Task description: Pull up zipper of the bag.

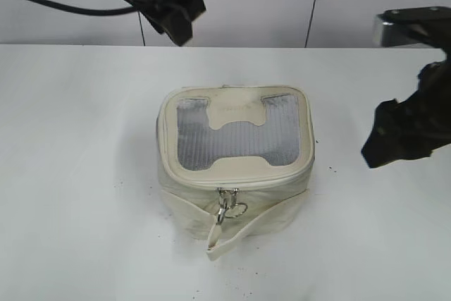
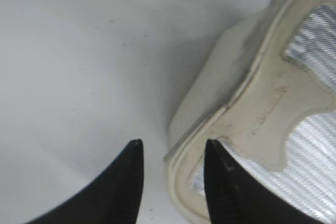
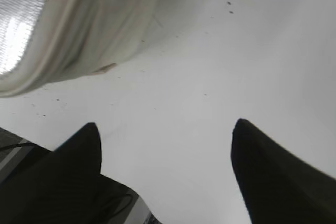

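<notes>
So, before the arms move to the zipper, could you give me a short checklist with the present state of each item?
1. Zipper pulls visible at the bag's front: ok.
2. Bag upright on the table: ok.
3. Left gripper open, near the bag's corner, holding nothing: ok.
4. Right gripper open, over bare table beside the bag: ok.
5. Strap away from the pulls: not ok, it hangs right by them.
6. Zip track fully closed or not: cannot tell.
</notes>
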Tool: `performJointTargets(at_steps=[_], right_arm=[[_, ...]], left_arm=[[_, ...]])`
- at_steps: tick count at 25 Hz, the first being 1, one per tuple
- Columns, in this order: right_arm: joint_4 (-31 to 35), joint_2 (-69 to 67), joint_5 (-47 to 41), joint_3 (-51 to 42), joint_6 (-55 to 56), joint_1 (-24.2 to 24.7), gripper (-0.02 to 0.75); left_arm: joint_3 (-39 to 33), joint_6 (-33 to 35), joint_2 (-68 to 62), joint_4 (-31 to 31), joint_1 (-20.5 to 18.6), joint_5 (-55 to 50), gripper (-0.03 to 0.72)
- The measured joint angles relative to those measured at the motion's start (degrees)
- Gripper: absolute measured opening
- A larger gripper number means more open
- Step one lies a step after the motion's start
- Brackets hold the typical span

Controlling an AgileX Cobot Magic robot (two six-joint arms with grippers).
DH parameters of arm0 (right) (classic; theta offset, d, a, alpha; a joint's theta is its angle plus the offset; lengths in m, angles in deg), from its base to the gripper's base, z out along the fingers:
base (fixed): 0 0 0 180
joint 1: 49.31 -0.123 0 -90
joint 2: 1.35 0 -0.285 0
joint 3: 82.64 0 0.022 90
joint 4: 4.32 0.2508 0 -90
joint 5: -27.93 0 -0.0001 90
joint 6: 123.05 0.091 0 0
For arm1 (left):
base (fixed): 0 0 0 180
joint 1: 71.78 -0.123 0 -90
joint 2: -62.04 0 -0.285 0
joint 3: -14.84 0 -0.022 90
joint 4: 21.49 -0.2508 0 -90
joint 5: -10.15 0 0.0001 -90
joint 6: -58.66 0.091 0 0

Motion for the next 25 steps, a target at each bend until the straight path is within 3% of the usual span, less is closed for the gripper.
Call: performJointTargets(at_steps=[4, 9, 15, 25], right_arm=[[-2.7, 5.0, -4.3, 0.0, 0.4, 5.0, 0.571], [-6.7, 12.5, -10.0, -0.1, 2.6, 6.3, 0.57], [-7.4, 23.8, -15.0, -3.6, 3.5, 6.3, 0.57], [-7.5, 45.7, -14.2, -19.8, 3.9, 6.3, 0.565]], left_arm=[[-0.4, -7.9, 5.3, -5.8, -1.9, -0.1, 0.305], [-5.2, -10.3, 15.3, -7.3, -5.2, 0.0, 0.305], [-23.9, -11.5, 32.4, -7.2, -6.6, 0.0, 0.305], [-56.9, -13.7, 70.5, -4.0, -6.6, -0.4, 0.305]])
